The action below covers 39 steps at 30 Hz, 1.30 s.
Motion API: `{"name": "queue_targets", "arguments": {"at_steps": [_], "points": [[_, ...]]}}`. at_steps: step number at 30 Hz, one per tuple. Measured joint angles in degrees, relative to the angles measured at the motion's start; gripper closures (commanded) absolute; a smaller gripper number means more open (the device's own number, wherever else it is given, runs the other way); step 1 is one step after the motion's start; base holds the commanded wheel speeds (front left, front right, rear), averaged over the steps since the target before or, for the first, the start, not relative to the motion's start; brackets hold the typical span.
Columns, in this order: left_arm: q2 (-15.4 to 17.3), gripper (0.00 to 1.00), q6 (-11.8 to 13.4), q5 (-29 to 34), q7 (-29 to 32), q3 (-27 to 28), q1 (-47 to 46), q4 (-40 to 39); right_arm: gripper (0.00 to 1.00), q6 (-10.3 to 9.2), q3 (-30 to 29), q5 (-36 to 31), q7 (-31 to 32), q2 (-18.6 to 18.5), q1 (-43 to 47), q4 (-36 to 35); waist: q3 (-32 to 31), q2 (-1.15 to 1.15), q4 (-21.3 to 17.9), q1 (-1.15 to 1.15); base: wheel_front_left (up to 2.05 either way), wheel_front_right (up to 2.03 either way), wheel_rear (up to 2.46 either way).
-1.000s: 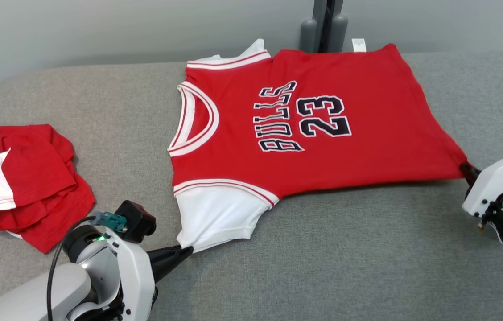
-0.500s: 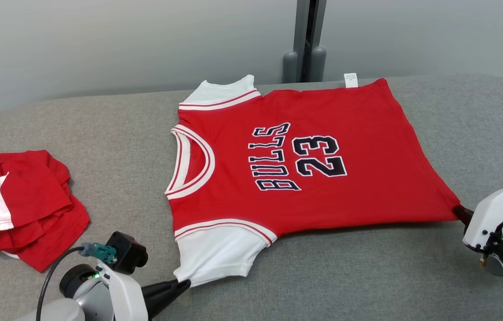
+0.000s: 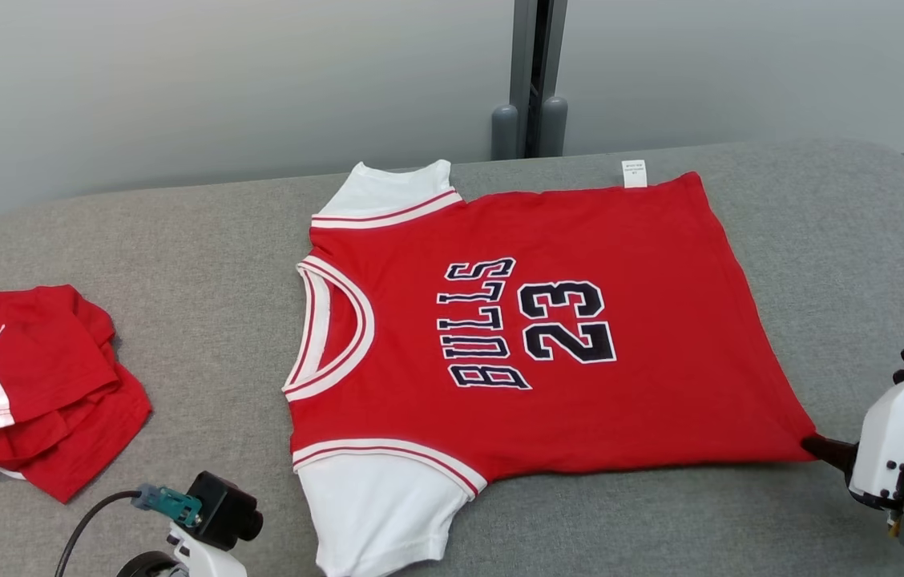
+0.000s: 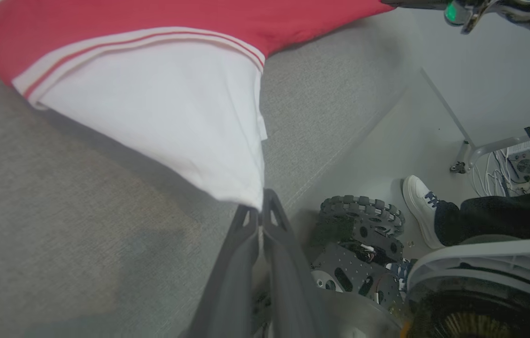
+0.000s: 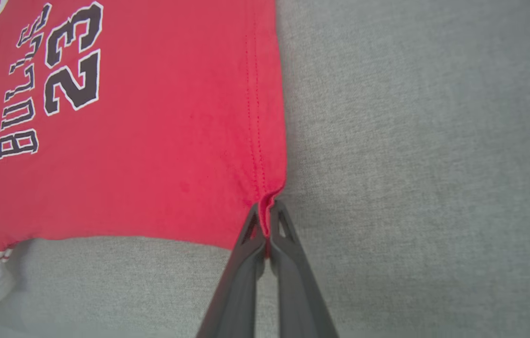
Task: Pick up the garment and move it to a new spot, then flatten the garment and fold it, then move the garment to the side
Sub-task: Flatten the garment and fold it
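Grey padded desk; red Bulls 23 jersey spread flat on it between both end effectors; crumpled red-white garment well left of left end effector, which is pinched together on white sleeve corner; right end effector pinched on red hem corner.

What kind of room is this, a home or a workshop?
Probably a robotics lab: a grey padded worktable, a plain partition wall, and loose cables beside a fan box on the bare floor.
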Motion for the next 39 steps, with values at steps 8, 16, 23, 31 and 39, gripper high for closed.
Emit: {"name": "queue_targets", "arguments": {"at_steps": [8,16,23,31,39], "points": [[2.5,1.00,0.2,-3.9,2.1,0.4,1.0,-4.0,1.00,0.00,-2.0,2.2,4.9,-3.7,3.7,-5.5,-0.3,0.00,-0.3,0.00,0.00,0.00,0.00],[4.8,1.00,0.0,-8.9,3.6,0.8,2.8,-8.5,1.00,0.00,-5.8,3.3,8.6,-5.2,6.9,-8.6,-0.9,0.00,-0.6,0.00,0.00,0.00,0.00],[6.0,1.00,0.3,-9.4,4.4,0.0,4.3,-11.0,1.00,0.00,-8.5,1.5,11.5,-5.3,9.7,-11.4,-0.7,0.00,-1.0,0.00,0.00,0.00,0.00],[5.0,1.00,0.1,-12.1,1.3,3.1,4.3,-11.0,1.00,0.00,-13.1,-2.1,13.8,-4.0,11.1,-15.2,0.0,0.00,-1.2,0.00,0.00,0.00,0.00],[5.1,1.00,-1.3,-15.7,0.5,6.5,2.4,-11.1,1.00,-0.01,-17.7,-6.6,15.9,-1.9,10.4,-16.6,1.7,0.00,-1.2,0.00,0.00,0.00,0.00]]}}
